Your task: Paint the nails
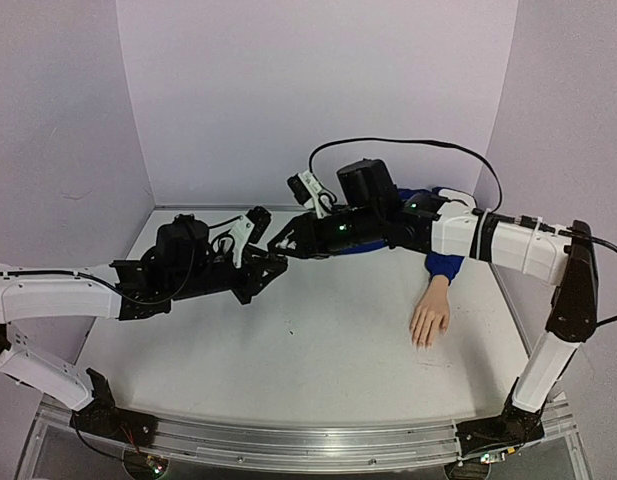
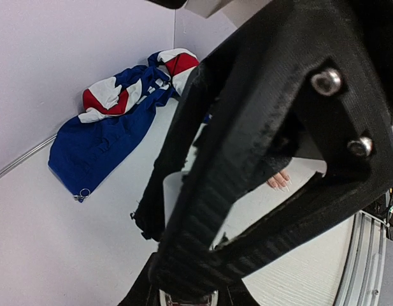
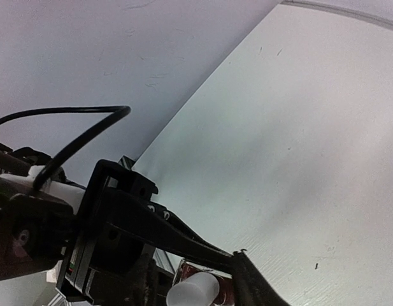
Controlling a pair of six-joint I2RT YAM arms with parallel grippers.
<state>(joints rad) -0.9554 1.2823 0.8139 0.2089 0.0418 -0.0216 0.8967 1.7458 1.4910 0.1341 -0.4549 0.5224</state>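
The pale mannequin hand point(image 1: 429, 318) lies palm down at the right, its blue sleeve point(image 1: 444, 266) running back under my right arm. Its nails are too small to make out from above; pale fingertips with nails point(image 2: 280, 182) peek past black fingers in the left wrist view. My left gripper point(image 1: 271, 262) is shut on the small dark red polish bottle point(image 3: 226, 288), held above mid-table; the bottle also shows in the left wrist view point(image 2: 183, 298). My right gripper point(image 1: 285, 243) meets it head-on. Its fingers point(image 3: 250, 284) stand open either side of the white cap point(image 3: 193, 292).
A blue, red and white cloth point(image 2: 110, 131) lies bunched in the back corner against the wall. Pale walls close the table point(image 1: 318, 360) on three sides. A metal rail point(image 1: 288, 440) runs along the near edge.
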